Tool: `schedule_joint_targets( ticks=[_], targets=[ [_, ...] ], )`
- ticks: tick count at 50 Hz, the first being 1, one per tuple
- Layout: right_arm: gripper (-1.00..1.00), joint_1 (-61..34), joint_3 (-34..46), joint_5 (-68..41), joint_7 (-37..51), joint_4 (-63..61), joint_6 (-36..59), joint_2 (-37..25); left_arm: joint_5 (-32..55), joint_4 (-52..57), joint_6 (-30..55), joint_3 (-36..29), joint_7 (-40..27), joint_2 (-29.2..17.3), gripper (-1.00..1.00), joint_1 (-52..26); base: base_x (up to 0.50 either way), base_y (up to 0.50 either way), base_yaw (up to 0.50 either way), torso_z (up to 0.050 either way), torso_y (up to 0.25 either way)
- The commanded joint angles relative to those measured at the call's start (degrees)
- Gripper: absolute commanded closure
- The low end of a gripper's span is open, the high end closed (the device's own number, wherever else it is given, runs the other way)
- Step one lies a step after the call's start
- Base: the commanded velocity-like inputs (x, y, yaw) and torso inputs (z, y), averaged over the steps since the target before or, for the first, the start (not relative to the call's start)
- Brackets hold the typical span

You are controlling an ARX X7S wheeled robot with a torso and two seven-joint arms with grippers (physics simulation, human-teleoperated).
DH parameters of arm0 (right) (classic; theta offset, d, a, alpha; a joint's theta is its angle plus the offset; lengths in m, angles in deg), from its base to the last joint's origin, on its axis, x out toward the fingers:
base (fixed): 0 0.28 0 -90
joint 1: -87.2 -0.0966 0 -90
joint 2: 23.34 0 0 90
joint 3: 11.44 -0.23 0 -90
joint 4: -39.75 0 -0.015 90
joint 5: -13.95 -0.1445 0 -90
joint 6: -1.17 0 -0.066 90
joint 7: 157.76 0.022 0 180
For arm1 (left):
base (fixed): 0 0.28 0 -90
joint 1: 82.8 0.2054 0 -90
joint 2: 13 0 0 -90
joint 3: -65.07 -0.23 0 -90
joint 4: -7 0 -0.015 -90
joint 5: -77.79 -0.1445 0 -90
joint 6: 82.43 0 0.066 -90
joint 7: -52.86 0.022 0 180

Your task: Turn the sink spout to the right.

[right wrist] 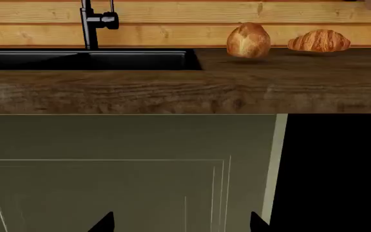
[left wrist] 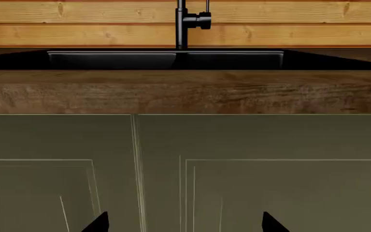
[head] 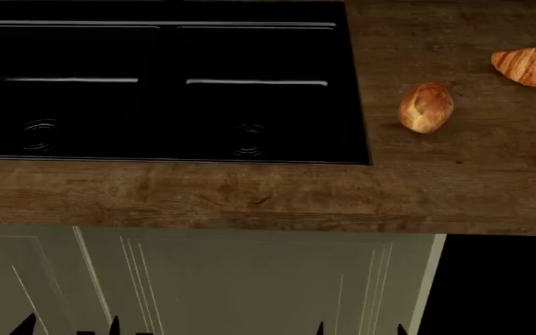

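while both claws gape, left claw (left wrist: 185, 223) low before cabinet doors, sink spout (left wrist: 181, 24) well beyond, above.

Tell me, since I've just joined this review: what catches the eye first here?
The glossy black sink fills the wooden counter's left part in the head view. Right of it lie a bread roll and a croissant. The sink spout rises behind the basins against the wooden wall.
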Motion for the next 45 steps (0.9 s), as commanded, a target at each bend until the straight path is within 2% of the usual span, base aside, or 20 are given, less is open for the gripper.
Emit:
schedule_joint_targets(
  ticks=[1, 22, 45],
  targets=[
    [-1.0, 0.0, 0.72, -0.54, 0.72, 0.0, 0.0, -0.54, 0.56, 0.0, 0.0, -0.64, -0.64, -0.57, -1.0, 0.0, 0.0, 0.0, 0.0, 0.0, 0.0],
    [-1.0, -0.21, 4.08, -3.92, 4.12, -0.17, 2.17, -3.37, 4.39, 0.69, -3.61, -4.15, -1.98, -3.72, -1.0, 0.88, 0.0, 0.0, 0.0, 0.002, 0.0],
    [-1.0, -0.39, 5.83, -5.84, 5.7, 0.29, 2.21, -5.02, 6.5, 0.59, -4.94, -6.64, -2.14, -5.74, -1.0, 1.19, 0.0, 0.0, 0.0, 0.05, 0.0]
  ],
)
